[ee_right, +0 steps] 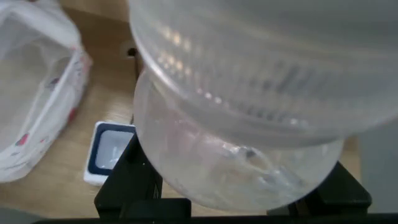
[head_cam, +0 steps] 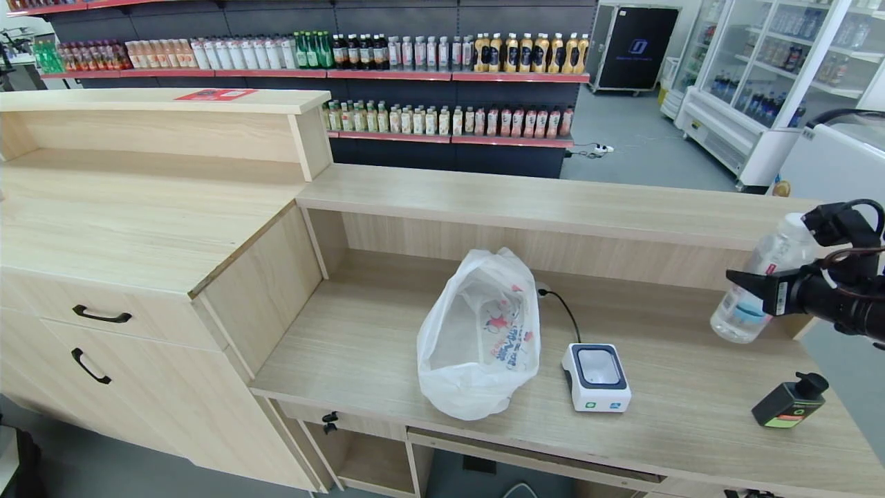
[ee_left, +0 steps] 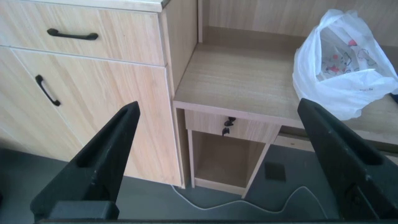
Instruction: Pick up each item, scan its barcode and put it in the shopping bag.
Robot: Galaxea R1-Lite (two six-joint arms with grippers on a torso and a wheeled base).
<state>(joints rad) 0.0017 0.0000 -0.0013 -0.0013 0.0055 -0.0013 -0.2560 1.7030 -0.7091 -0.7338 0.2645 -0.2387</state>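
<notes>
Right now the right gripper [head_cam: 757, 290] is clamping a clear plastic bottle [head_cam: 743, 315] around its middle, with one black finger crossing the front of it. The bottle is hanging in the air over the right end of the wooden counter [head_cam: 373, 346], tilted so that its cap is pointing up and to the right while its base is dipping toward the left. It is well apart from both the bag and the scanner.

The white shopping bag [head_cam: 477, 339] is sitting near the middle of the counter with its mouth gaping upward (some red and blue print is showing on its inner side). Just to its right, the white barcode scanner [head_cam: 598, 377] is resting flat with its dark window facing up, and a black cable is running from behind it toward the back of the counter. A black pump bottle with a green label [head_cam: 788, 401] is standing near the front right edge of the counter, apart from the scanner.

The left gripper [ee_left: 217, 106] is hovering low and to the left of the counter, its two black fingers [ee_left: 106, 155] spread wide with nothing between them. Beyond them, the drawer fronts with black handles [ee_left: 74, 34] are showing.
</notes>
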